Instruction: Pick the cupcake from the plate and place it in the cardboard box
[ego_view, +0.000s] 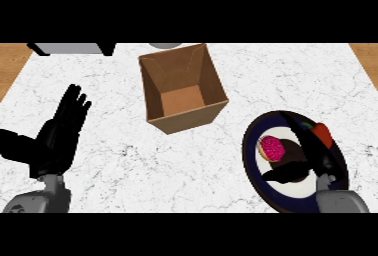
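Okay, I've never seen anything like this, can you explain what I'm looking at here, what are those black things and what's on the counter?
You are looking steeply down from the robot's head at a white marble counter. The black shapes are its two hands on grey forearms. The left robot hand rests open at the left, holding nothing. The right robot hand is over a dark plate, fingers open beside a pink-topped cupcake. An open cardboard box stands in the middle, with nothing visible inside. Whether the cupcake has left the plate cannot be told.
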